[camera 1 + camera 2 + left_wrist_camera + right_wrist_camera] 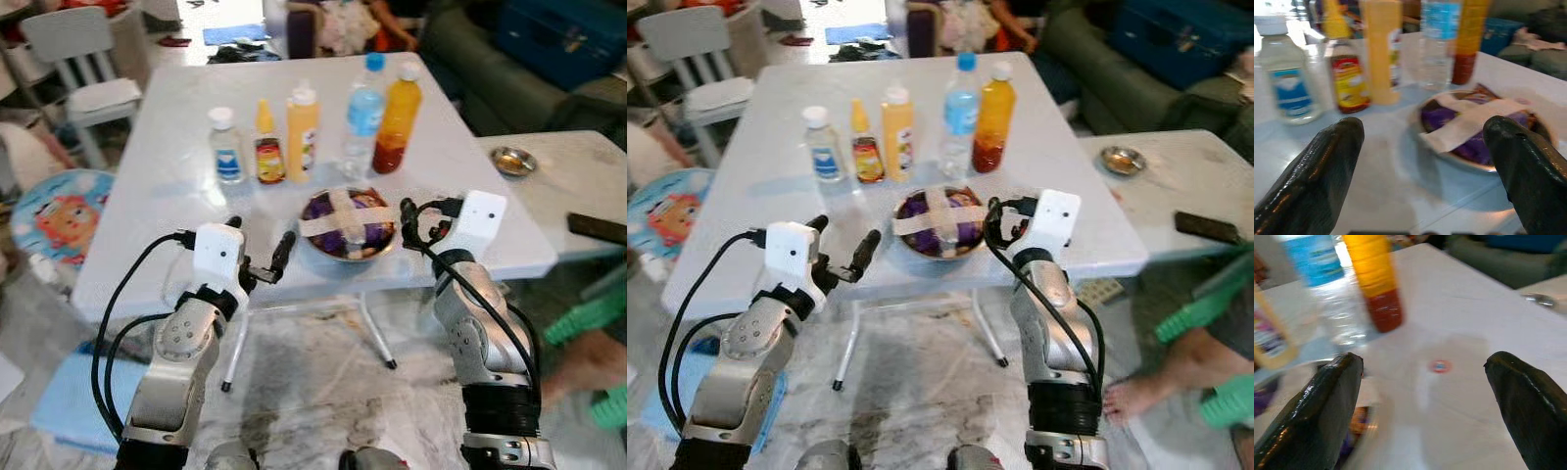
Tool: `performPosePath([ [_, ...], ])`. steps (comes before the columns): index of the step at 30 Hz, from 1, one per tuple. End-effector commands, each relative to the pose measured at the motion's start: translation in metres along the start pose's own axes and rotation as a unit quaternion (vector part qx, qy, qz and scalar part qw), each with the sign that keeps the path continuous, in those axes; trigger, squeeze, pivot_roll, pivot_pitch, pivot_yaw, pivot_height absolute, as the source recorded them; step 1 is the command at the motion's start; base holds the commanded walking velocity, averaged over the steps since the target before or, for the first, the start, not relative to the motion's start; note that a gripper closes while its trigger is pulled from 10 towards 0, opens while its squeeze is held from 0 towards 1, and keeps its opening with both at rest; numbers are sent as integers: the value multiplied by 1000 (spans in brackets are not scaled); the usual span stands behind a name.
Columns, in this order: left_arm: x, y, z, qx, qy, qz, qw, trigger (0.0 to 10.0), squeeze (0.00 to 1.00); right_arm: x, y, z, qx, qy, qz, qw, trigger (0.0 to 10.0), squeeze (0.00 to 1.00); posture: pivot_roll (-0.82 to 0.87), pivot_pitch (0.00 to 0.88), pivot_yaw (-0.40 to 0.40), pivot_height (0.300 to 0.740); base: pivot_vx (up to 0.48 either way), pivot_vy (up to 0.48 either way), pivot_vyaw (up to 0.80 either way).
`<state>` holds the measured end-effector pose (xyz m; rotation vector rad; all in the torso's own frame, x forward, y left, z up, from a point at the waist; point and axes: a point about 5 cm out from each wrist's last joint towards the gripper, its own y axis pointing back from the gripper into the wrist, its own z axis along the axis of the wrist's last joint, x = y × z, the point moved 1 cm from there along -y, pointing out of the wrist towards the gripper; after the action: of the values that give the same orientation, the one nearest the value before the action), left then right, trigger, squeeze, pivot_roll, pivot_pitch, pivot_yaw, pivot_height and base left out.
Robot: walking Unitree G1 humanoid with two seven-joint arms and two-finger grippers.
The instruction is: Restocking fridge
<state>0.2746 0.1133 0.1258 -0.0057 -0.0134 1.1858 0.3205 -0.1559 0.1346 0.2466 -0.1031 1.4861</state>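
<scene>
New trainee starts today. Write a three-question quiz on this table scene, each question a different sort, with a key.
1. True or false: the left gripper is shut on a bottle.
2. How many bottles stand in the row behind the taped bowl?
3. Which bottle has the blue cap? A) the water bottle B) the orange juice bottle C) the yellow squeeze bottle

Key
1. False. Its fingers are spread open and hold nothing, at the table's near edge, left of the bowl.
2. Five.
3. A. It stands between the yellow squeeze bottle and the orange juice bottle.
</scene>
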Motion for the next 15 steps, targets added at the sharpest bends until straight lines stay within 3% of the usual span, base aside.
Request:
performPosePath([
  [1,-3,-1,0,1,0,-9,1000,10000,0,-1,2,5,-5,-11,-9,1000,10000,0,25,0,-13,740,0,0,-781],
  [6,-4,-1,0,1,-3,-13,1000,10000,0,6,3,-5,24,-62,-12,998,10000,0,25,0,-12,740,0,0,0],
  [15,-5,-1,0,3,-12,-19,1000,10000,0,33,-8,-13,65,-146,21,987,10000,0,33,0,-3,740,0,0,0],
])
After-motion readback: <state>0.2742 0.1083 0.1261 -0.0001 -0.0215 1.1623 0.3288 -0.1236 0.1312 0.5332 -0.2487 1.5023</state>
